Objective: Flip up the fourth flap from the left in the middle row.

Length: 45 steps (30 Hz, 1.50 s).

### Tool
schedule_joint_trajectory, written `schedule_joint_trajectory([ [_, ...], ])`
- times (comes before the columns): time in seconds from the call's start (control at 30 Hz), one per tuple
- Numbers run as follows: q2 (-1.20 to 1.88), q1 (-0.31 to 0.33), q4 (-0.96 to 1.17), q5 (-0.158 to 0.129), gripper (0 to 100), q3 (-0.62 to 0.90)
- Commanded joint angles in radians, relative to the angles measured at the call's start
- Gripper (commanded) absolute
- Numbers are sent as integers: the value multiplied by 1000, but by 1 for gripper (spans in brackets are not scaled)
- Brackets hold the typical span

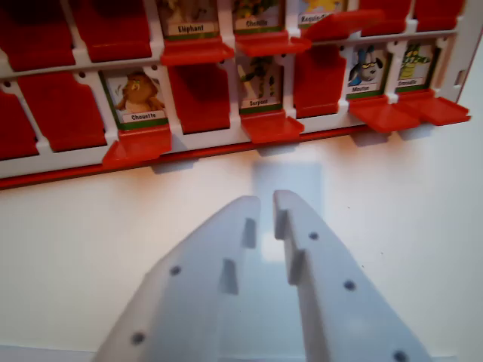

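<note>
Hovering low over the white table (68, 249), the gripper (266, 205) has its two pale printed fingers nearly pinched together, just a thin slit between the tips, and nothing held in them. My guess is it's kept closed like that so the tips work as one narrow poker for nudging a flap instead of grabbing it. It sits well short of the red game board (45, 162), which stands tilted across the top of the wrist view. Out from there, the nearest row shows a mix: some flaps folded down so the cards show, others covering their slots. Readable labels in that row are "Chouette" (137, 117), "Serpent" (259, 100) and "Mouton" (362, 88), plus one at far right that's too blurry for me. The row above has "Eléphant" (186, 29) and another couple I can't quite make out. As for the target flap, I honestly can't tell which one it is, since the board's left edge and full row count are cut off here.
</note>
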Motion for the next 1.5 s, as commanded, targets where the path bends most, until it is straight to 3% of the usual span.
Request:
schedule_joint_trajectory([
  [0.0, -129, -9, -114, 5, 2, -107],
  [0.4, -437, -35, -253, 5, 2, -284],
  [1.17, -692, -71, -364, -8, 2, -426],
  [1.47, -765, -77, -360, 23, 2, -563],
])
